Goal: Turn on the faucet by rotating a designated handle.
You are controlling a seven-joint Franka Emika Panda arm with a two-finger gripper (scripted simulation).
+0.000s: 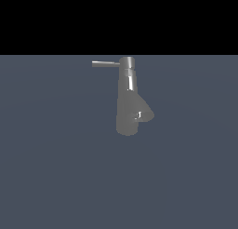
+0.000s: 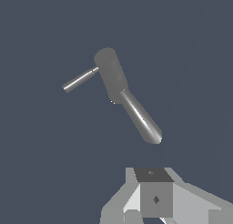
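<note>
My end effector (image 2: 154,205), grip state unclear, is well off the faucet (image 1: 128,102); I should push the handle (image 1: 105,63) near its tip.

The gripper (image 2: 157,205) is cut off by the wrist view's edge, fingertips unseen, so its opening cannot be judged; in the exterior view it perhaps lies outside the frame

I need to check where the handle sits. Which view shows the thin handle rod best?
The exterior view: the handle shows side-on, sticking from the faucet top cap toward that view's left. The wrist view also shows the whole rod, but foreshortened and at an angle.
</note>
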